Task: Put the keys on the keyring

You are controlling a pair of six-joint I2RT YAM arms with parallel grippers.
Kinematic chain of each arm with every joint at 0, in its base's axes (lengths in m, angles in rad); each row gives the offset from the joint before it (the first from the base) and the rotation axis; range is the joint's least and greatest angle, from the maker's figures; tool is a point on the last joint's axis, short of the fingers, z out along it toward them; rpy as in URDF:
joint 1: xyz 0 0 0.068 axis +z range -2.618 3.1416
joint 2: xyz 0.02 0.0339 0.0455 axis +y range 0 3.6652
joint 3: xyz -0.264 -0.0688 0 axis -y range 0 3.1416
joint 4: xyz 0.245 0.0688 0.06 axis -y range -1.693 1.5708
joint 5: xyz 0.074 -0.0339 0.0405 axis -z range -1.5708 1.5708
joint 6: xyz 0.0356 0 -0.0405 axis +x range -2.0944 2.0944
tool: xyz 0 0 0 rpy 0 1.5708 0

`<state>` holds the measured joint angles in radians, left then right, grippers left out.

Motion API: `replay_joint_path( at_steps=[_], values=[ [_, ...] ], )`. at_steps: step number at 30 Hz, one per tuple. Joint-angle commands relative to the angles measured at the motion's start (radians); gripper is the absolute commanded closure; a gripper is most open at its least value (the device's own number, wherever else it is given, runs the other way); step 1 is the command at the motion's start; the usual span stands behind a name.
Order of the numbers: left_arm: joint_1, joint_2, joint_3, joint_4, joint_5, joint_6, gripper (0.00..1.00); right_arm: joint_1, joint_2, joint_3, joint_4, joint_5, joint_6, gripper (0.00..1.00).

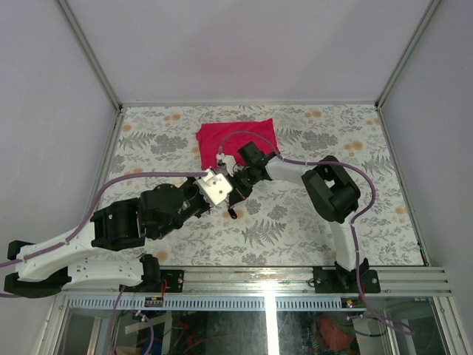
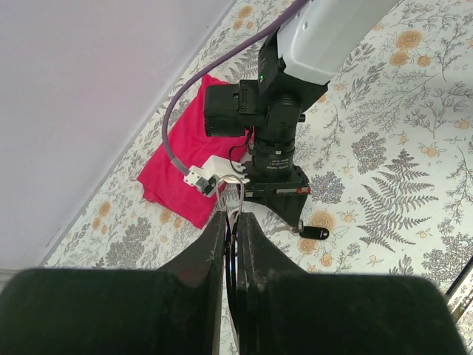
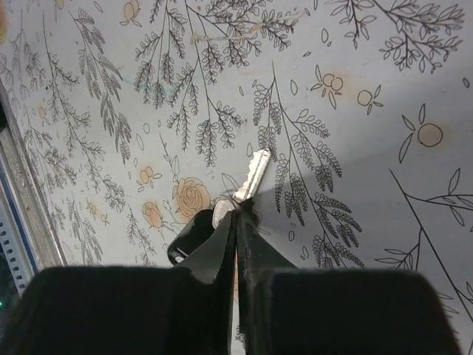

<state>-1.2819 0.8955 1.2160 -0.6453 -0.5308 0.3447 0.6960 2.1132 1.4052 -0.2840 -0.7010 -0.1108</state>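
Note:
My right gripper (image 3: 236,216) is shut on a black-headed key (image 3: 251,174). Its silver blade sticks out past the fingertips and its black head (image 3: 188,237) shows to their left, just above the floral table. The same key (image 1: 233,214) shows at the right gripper's (image 1: 236,203) tip in the top view, and also in the left wrist view (image 2: 316,232). My left gripper (image 2: 235,216) is shut on the thin keyring (image 2: 235,244), seen as an open loop sticking out past its fingertips. It sits just left of the right gripper, at the table's middle (image 1: 232,194). No other keys are in view.
A red cloth (image 1: 236,140) lies crumpled at the back middle of the table, just behind both grippers; it also shows in the left wrist view (image 2: 185,166). The right arm's wrist and purple cable (image 2: 192,89) fill the space ahead of the left gripper. Walls enclose the floral table (image 1: 355,148).

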Motion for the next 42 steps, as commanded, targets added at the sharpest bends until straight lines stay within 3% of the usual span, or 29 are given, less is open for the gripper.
replay_joint_path(
  at_steps=[1, 16, 21, 23, 30, 42],
  values=[
    [0.004, -0.017, 0.036, 0.027, -0.004, -0.010, 1.00, 0.010, -0.098, -0.033, 0.060, -0.024, 0.028, 1.00],
    [0.005, -0.021, 0.027, 0.035, -0.004, -0.010, 1.00, 0.013, -0.249, -0.165, 0.164, 0.144, 0.078, 1.00],
    [0.004, -0.019, 0.029, 0.040, -0.006, -0.009, 1.00, 0.050, -0.220, -0.124, 0.117, 0.233, 0.096, 0.65],
    [0.005, -0.015, 0.029, 0.039, -0.006, -0.011, 1.00, 0.083, -0.209, -0.111, 0.101, 0.302, 0.097, 0.59],
    [0.005, -0.015, 0.033, 0.038, 0.000, -0.014, 1.00, 0.139, -0.183, -0.078, 0.088, 0.457, 0.114, 0.56],
    [0.005, -0.016, 0.035, 0.034, 0.000, -0.017, 1.00, 0.177, -0.108, -0.003, 0.010, 0.488, 0.072, 0.54]
  ],
)
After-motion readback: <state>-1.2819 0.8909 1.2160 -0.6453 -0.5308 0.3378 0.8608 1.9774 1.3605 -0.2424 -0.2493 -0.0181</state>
